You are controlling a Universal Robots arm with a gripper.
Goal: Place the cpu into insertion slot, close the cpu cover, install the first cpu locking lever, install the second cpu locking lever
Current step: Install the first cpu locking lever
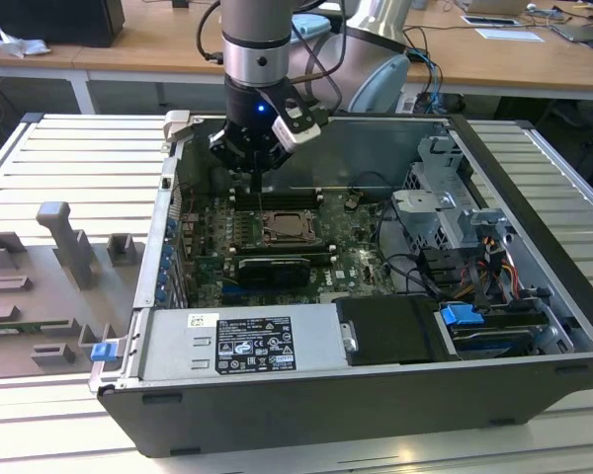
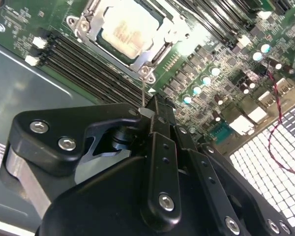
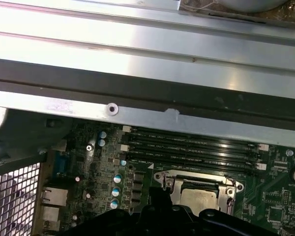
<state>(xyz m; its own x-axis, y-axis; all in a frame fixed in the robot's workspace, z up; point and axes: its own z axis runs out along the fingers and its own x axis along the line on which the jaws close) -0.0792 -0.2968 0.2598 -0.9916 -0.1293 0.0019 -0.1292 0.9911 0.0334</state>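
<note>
The claw [image 2: 148,109], pinched on a thin lever [image 2: 143,93], sits just beside the cpu [image 2: 128,29].

The exterior view sits off the near long edge of the open computer case [image 1: 277,415]. It's up high and angled down into it, far enough back to catch the whole case plus the slatted table [image 1: 69,148] around it. Both wrist views ride right behind the gripper [image 2: 146,109] and look down at the green board [image 3: 93,162] from close up. The first wrist view also takes in the case wall next to the memory slots [image 3: 187,147]. All three share the cpu socket [image 1: 285,230] and those slots beside it.
</note>
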